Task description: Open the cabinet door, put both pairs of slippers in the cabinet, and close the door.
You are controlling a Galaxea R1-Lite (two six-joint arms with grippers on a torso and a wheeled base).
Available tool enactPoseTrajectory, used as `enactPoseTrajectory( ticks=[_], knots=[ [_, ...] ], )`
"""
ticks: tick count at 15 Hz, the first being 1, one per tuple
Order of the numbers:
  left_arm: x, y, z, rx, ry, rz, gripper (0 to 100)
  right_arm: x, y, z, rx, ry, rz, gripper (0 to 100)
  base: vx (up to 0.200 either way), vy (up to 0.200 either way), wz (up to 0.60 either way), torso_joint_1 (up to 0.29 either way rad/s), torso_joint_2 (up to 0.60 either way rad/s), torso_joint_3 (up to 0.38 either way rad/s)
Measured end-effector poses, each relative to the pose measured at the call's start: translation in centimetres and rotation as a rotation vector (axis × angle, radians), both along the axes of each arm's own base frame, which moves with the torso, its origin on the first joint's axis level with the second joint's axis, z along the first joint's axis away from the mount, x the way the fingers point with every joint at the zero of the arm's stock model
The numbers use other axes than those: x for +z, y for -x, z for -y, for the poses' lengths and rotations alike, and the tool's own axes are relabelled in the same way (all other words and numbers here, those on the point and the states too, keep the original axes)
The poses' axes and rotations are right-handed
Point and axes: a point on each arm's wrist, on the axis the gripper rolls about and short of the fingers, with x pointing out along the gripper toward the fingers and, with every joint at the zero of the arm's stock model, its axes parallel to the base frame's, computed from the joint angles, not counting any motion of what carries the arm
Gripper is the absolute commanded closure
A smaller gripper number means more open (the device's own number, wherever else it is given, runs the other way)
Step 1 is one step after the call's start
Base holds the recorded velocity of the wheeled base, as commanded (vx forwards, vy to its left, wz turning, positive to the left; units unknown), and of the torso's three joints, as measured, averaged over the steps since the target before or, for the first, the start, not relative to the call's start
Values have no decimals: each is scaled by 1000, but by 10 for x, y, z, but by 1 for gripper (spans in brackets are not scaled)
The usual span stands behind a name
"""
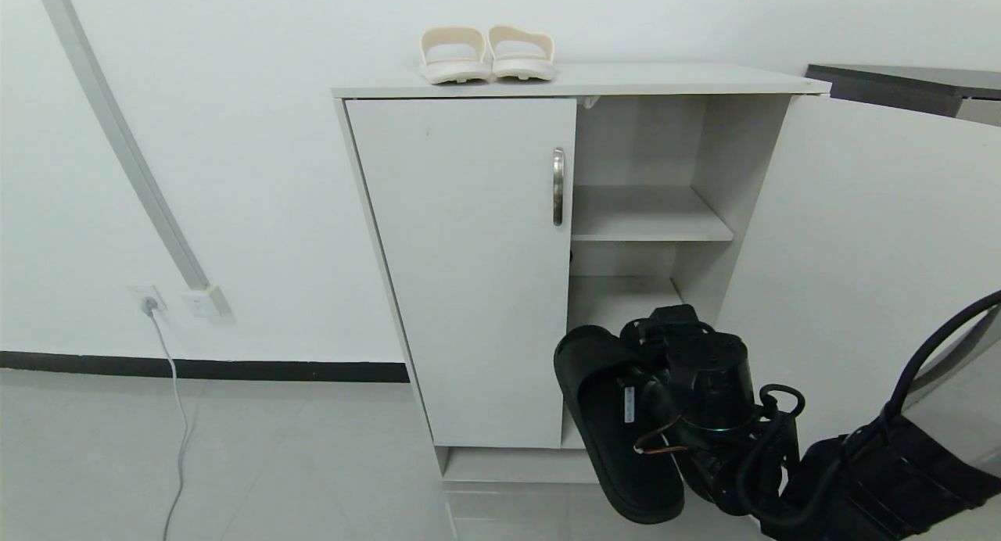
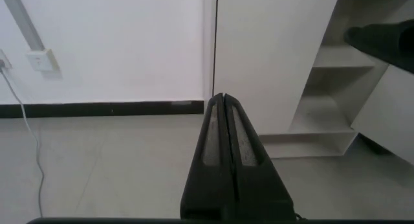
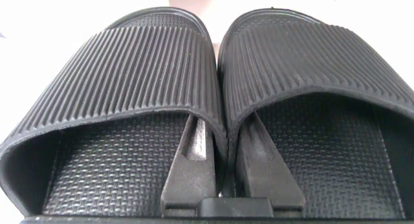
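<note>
a plain home-like room: white shoe cabinet [image 1: 461,275], wall socket [image 1: 146,299], grey tiled floor [image 1: 274,463].

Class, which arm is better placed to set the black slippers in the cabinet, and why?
Right: the right gripper holds the black slippers before the open compartment; the left gripper is shut, empty, farther off.

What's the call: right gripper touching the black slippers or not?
Touching. Right wrist view: the right gripper has one finger inside each of the black slippers, pinching their adjoining side walls together.
</note>
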Motion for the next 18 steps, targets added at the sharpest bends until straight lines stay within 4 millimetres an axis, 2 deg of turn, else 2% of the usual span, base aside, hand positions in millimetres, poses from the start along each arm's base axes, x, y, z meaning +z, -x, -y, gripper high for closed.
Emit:
enactPoseTrajectory(
  ticks=[3,6,13,18],
  knots=[
    [0,0,0,-15,-1,3,100,-1,2,-5,-10,6,6,100,0,0,0,0,0,0],
    [0,0,0,-16,1,4,100,3,-6,-13,-19,-9,29,100,0,0,0,0,0,0],
    [0,0,0,-13,2,4,100,-16,-26,-27,-165,35,40,100,0,0,0,0,0,0],
    [0,0,0,-13,2,3,100,-23,-28,-28,-181,50,35,100,0,-200,0,2,3,3]
  ],
)
